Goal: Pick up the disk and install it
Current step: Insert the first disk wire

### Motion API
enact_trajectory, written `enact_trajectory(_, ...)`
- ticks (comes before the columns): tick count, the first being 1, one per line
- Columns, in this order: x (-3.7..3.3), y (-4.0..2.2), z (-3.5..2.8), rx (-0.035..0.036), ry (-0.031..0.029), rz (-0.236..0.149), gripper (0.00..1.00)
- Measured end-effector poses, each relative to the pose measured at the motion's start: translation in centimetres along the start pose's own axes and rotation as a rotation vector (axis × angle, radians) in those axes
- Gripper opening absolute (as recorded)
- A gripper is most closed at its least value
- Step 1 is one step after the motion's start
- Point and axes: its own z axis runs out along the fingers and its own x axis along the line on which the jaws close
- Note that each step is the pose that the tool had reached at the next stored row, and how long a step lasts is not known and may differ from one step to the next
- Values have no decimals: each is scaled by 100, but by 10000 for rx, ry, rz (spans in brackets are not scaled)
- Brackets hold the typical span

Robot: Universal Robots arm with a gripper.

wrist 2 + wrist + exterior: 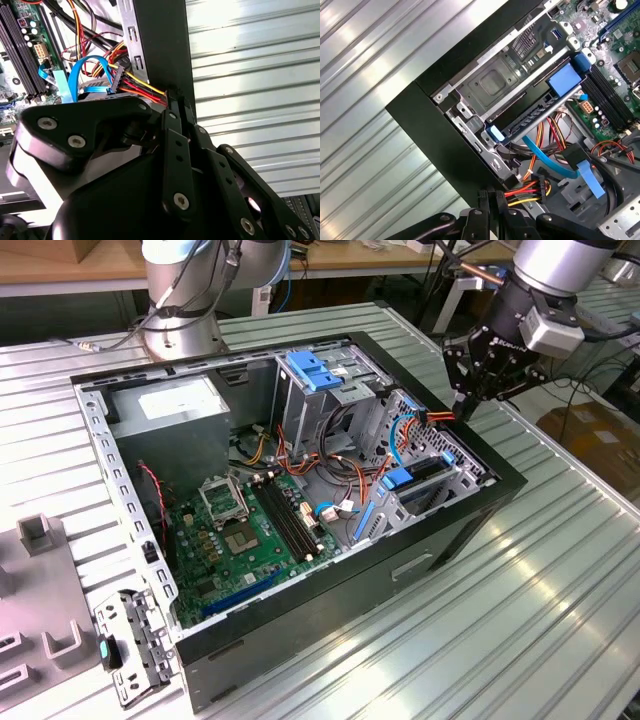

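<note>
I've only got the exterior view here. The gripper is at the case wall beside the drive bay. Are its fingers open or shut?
Observer: Nearly shut. In the second wrist view the gripper has its fingers nearly together with a small gap.
Operator: Is it holding the disk?
Observer: No. In the first wrist view the disk lies in its bay inside the case, apart from the gripper.
Operator: What's at the fingertips, then?
Observer: A bundle of red and yellow wires runs right up to them. I can't tell whether it is pinched.
</note>
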Motion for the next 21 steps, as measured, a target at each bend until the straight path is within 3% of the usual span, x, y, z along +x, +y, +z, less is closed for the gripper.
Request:
enact_trajectory(7, -74, 64, -1, 1, 0, 32, 17)
enact_trajectory(11, -75, 64, -2, -1, 29, 936, 17)
enact_trajectory(20, -148, 135, -3, -1, 31, 1019, 17)
enact_trajectory(21, -149, 136, -4, -2, 37, 1169, 17)
